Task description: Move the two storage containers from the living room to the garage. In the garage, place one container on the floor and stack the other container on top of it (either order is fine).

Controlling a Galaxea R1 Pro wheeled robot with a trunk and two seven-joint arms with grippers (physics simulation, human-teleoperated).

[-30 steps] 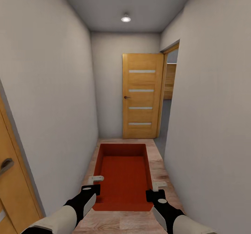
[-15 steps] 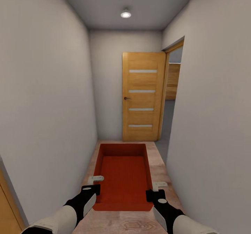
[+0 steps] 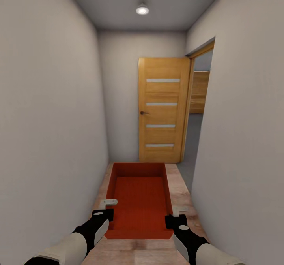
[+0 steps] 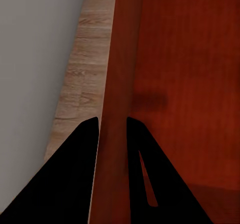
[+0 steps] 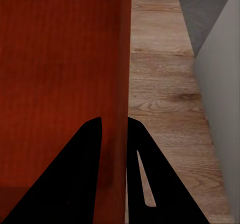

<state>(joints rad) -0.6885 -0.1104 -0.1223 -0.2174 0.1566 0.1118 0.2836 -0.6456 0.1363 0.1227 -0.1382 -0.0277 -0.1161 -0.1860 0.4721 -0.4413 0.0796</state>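
A narrow white hallway with wood floor (image 3: 179,186) ends at a wooden door (image 3: 161,109), with an opening just right onto grey floor (image 3: 193,138). The orange-red bin (image 3: 139,202) nearly spans the hall, held between the arms. The left gripper (image 4: 112,126) and right gripper (image 5: 115,126) each clamp a side wall. The bin's underside is hidden.

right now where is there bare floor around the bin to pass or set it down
Bare wood floor runs between the storage container and the right wall, widening toward the open doorway with grey floor beyond. Ahead, a short strip lies before the wooden door. The left side is crowded: a thin strip against the left wall.
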